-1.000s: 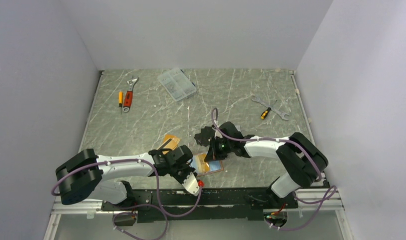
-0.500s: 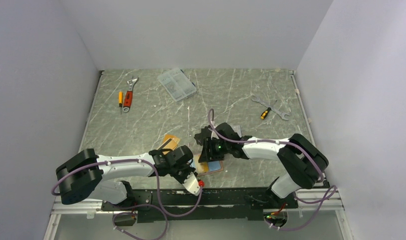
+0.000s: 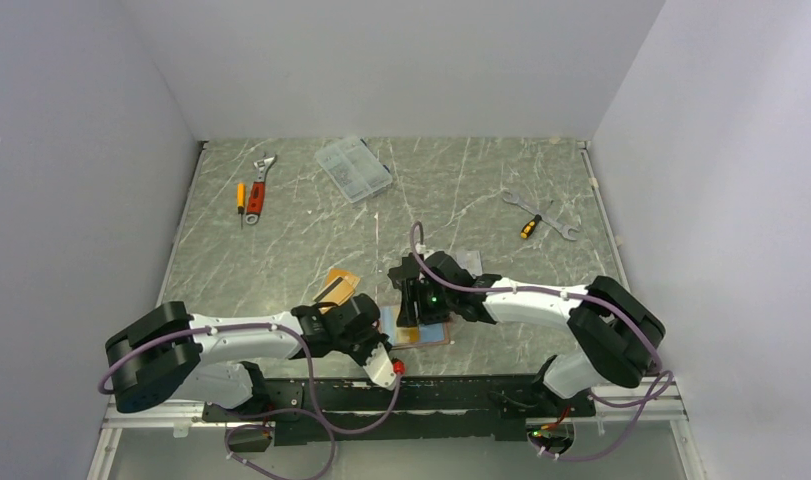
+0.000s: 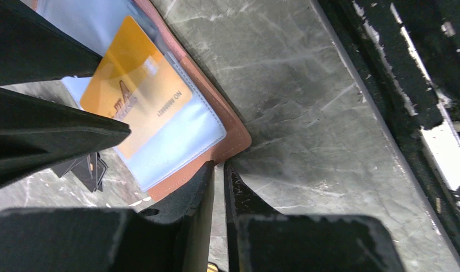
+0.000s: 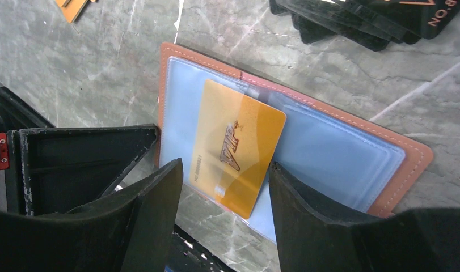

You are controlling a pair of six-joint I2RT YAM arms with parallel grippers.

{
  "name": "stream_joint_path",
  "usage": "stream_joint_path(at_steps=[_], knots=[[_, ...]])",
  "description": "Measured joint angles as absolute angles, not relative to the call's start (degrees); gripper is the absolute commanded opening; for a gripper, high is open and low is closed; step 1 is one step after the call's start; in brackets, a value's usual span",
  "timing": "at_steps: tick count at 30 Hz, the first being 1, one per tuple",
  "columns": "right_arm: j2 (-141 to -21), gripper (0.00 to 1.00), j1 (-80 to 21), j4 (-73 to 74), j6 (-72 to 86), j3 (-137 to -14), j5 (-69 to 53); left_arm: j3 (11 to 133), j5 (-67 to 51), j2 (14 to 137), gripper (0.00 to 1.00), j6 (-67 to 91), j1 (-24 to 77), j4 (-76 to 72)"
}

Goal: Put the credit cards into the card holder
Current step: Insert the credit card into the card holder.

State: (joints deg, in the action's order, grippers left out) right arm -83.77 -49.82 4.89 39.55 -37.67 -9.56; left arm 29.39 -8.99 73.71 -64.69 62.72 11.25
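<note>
Left hand (image 4: 219, 170), fingers nearly together, at the corner of the open pink card holder (image 5: 335, 153) on the grey surface (image 5: 74, 68); grip unclear. A gold credit card (image 5: 236, 147) lies tilted on its pale-blue inside. Right hand (image 5: 224, 169) spread wide around the card.

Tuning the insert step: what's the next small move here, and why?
Probably nudge the gold card deeper with the right gripper: its jaws stand open astride the card, which sits skewed and only partly inside the card holder's clear pocket, while the left gripper is closing at the holder's edge.
</note>
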Motion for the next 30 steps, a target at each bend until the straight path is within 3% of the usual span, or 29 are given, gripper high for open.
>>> stream_joint_path(at_steps=[14, 30], knots=[[-85.5, 0.57, -52.8, 7.9, 37.1, -40.6, -6.8, 26.1, -6.5, 73.3, 0.14, -68.2, 62.7, 2.9], [-90.3, 0.56, -52.9, 6.9, 31.2, -44.3, -17.1, 24.2, -6.1, 73.1, 0.12, -69.4, 62.7, -1.5]])
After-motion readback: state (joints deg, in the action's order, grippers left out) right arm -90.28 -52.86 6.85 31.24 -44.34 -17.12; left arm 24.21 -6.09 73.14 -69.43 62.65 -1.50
